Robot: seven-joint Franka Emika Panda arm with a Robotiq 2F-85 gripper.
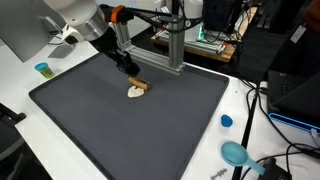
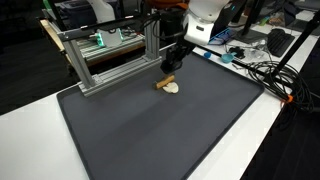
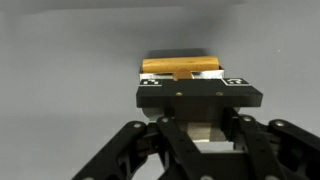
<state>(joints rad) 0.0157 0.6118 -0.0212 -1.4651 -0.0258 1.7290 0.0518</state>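
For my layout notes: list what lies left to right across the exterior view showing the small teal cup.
Left to right: small teal cup → tan wooden piece beside a flat cream piece → upright silver metal post → round blue cap.

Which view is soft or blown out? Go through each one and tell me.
Wrist view: soft all over, the gripper blurred up close, the wooden piece brightly lit against a pale, washed-out background. Both exterior views: sharper, evenly lit, the dark mat matte without glare, the white table bright.
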